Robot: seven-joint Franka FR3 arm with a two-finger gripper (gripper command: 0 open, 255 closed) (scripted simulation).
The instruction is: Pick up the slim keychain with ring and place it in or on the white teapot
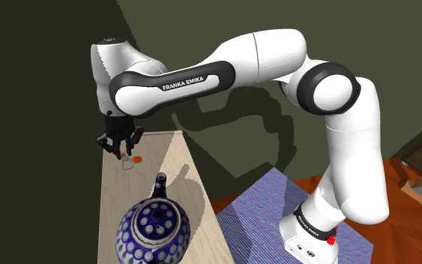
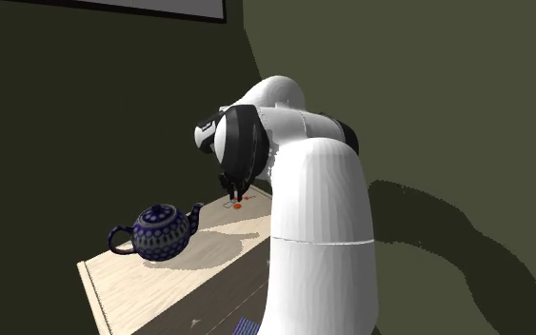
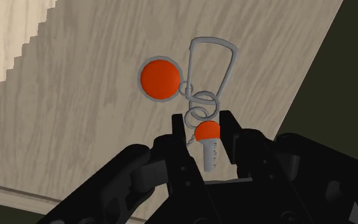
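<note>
Keychain flat on pale wooden table, well apart from blue-patterned teapot. Step in hand: the grasp, not yet made. Gripper low over the table, jaws open astride the small orange-headed key, one finger each side with narrow gaps, no contact evident. Round orange tag and clip ahead of the fingertips, outside the jaws. Next: close on the key, confirm clamping, lift clear, carry to the teapot. Expect loose rings to dangle.
</note>
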